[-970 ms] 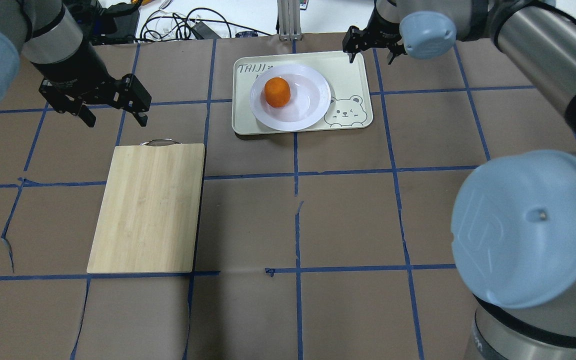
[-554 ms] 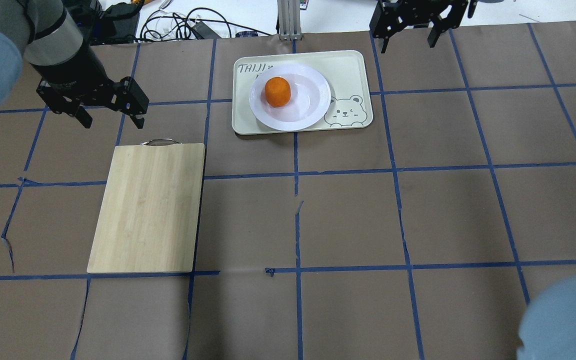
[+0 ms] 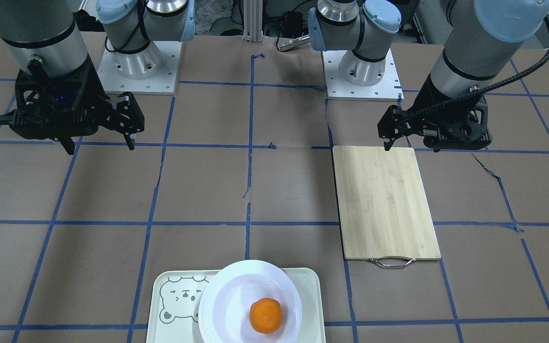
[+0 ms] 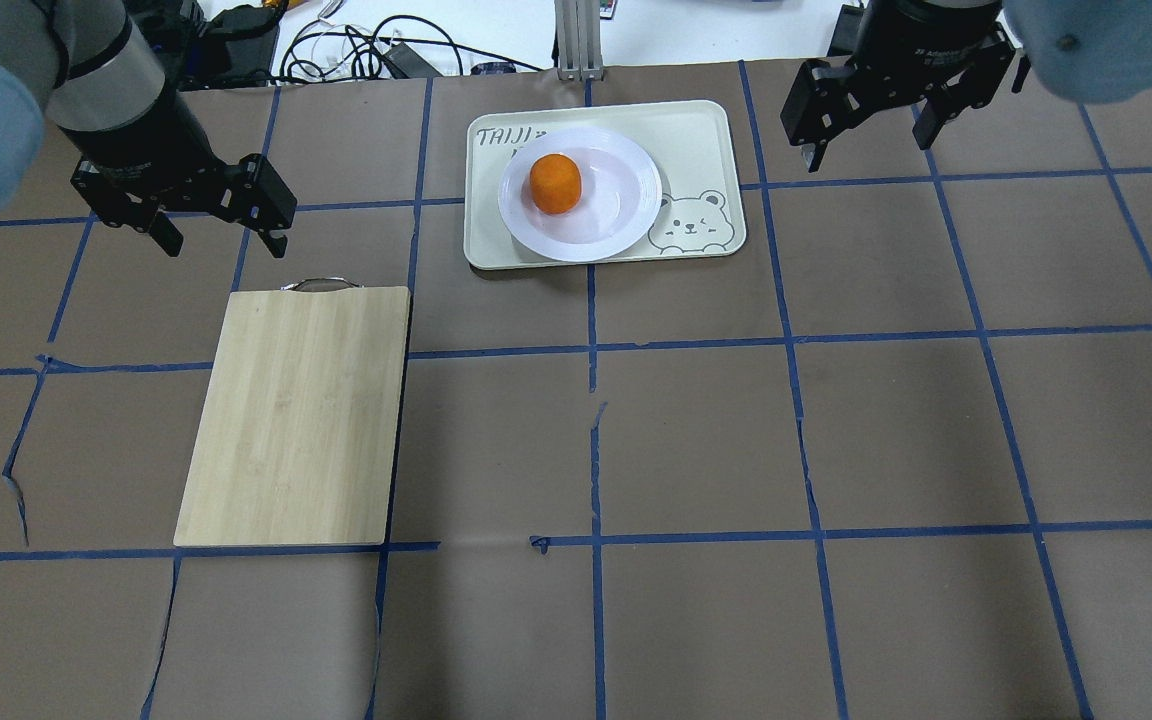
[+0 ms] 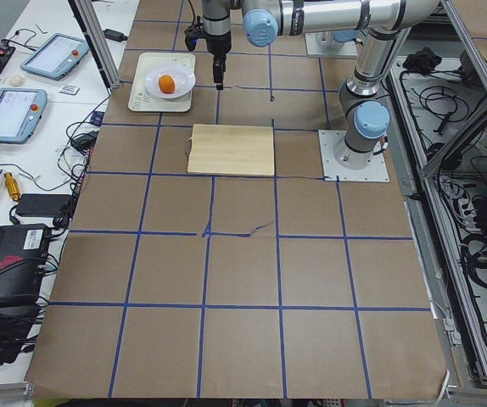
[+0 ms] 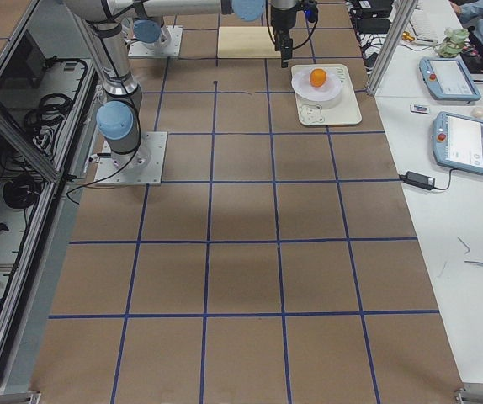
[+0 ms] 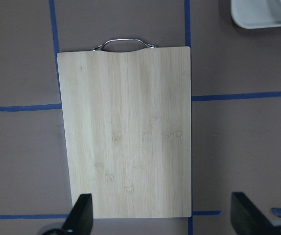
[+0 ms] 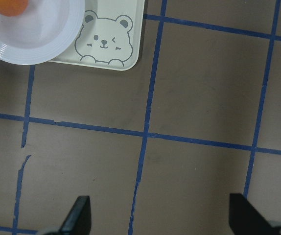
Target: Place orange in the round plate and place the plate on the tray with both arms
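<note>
Clearly orange [image 4: 555, 184] (plated, on tray [image 4: 701, 130]) lies apart from fingers [image 4: 168, 236].

Left tool [image 4: 225, 238]: jaws wide apart, empty, pointing down. Right tool [image 4: 873, 148]: same, jaws wide apart, empty. Both well apart.
</note>
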You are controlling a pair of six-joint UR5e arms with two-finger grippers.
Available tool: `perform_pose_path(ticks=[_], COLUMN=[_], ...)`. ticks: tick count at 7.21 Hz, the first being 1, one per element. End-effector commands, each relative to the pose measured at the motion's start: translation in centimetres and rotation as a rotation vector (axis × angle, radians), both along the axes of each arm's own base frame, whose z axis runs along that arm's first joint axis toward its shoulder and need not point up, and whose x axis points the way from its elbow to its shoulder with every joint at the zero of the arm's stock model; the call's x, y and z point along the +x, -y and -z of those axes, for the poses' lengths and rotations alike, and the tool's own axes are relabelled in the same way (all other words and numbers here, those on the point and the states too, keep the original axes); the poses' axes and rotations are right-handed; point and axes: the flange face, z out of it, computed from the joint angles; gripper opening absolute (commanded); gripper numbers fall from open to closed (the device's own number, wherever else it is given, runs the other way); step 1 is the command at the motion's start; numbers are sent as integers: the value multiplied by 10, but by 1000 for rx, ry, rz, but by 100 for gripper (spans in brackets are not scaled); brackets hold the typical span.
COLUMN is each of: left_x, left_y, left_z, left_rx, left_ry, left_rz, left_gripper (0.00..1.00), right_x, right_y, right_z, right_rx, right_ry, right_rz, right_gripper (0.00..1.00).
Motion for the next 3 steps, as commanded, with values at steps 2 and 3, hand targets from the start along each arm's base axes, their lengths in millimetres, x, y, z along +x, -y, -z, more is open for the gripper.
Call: perform_pose_path(ticks=[2, 3], left_x=[-3, -3], left_y=[0, 1], left_z=[-1, 0], left_rx=[-4, -4], left_ry=[0, 0], left_rz=[6, -2], left_gripper=[100, 100], right_x=[-3, -3], right_y=[-8, -8], right_z=[9, 7], right_rx=[-43, -46], right_ry=[11, 13], right_rz=[9, 9], right_gripper=[100, 100])
